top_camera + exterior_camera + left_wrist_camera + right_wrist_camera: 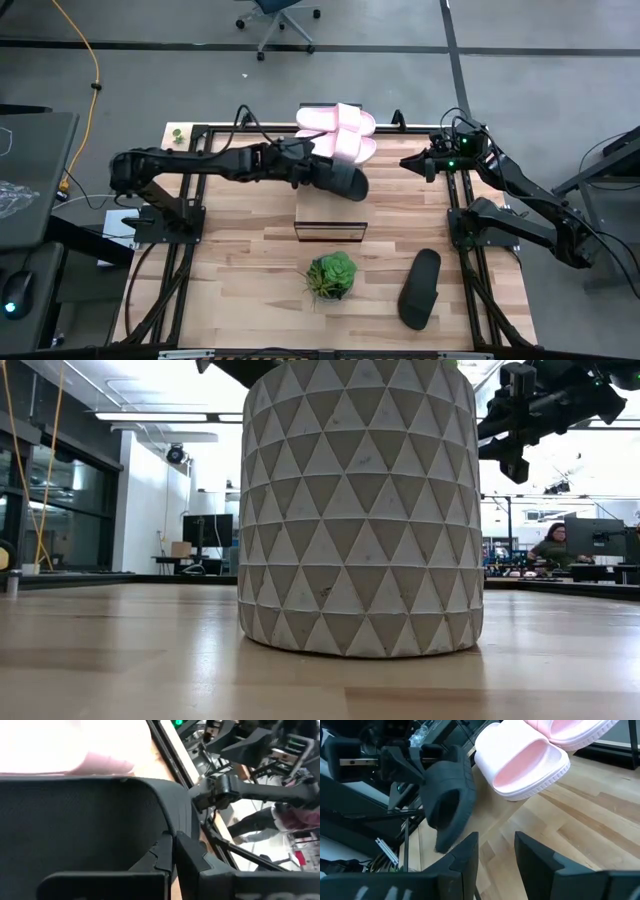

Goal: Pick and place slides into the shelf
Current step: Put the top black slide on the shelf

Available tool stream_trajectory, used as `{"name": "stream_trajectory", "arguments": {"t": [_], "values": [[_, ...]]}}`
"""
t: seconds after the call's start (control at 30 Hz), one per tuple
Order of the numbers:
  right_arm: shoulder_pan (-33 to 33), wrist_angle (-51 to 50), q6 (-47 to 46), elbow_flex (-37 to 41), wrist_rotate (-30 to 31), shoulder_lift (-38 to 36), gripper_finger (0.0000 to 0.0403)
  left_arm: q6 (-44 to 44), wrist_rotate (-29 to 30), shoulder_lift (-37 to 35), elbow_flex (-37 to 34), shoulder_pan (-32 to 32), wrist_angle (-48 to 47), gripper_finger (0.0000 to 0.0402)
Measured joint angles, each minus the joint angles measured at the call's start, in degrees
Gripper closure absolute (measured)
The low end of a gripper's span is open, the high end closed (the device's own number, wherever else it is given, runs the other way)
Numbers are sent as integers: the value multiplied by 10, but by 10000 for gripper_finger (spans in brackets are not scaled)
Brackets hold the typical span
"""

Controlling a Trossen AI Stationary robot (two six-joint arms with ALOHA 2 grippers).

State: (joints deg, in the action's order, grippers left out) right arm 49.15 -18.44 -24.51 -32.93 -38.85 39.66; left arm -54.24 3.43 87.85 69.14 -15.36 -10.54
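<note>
Right now the left end effector [318, 170] is clamped on a black slide [338, 178], holding it over the shelf [330, 205], just beside the two pink slides [337, 130] at its far end. The right end effector [408, 162] hovers nearby, fingers apart, seemingly empty. Another black slide [420, 288] lies on the bench [250, 260] near the potted plant [331, 275].
</note>
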Motion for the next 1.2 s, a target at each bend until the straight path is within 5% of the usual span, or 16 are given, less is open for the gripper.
{"name": "stream_trajectory", "arguments": {"t": [1.2], "values": [[0, 1, 0, 0, 16, 0, 286, -1, 35, 26, 0, -19, 18, 402]]}}
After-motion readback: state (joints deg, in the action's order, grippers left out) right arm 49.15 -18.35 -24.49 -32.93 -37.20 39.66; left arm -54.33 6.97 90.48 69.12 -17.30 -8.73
